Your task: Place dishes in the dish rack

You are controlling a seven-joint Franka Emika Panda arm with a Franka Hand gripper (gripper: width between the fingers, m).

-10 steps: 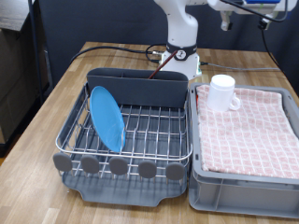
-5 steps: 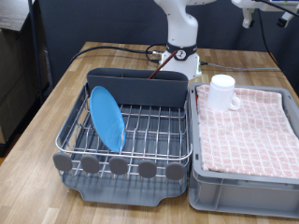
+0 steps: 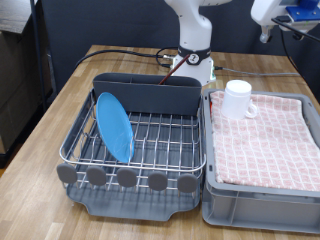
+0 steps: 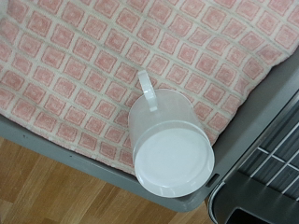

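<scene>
Dish rack (image 3: 140, 150) on worktop (image 3: 40, 130), largest, at the exterior view's left; front corner cut off in the wrist view. Light-blue plate (image 3: 114, 126) standing upright between its wires. White mug (image 3: 237, 99) upside down on checked cloth (image 3: 270, 135) in grey crate (image 3: 215, 195). Gripper (image 3: 268, 30) high at top right, partly cropped; jaws fully open.

My exterior view faces the table from the front, angled down, mid-range; my wrist view looks straight down, close. Both catch the white mug (image 3: 237, 99) (image 4: 169, 148) on the checked cloth (image 3: 268, 140) (image 4: 84, 65).
</scene>
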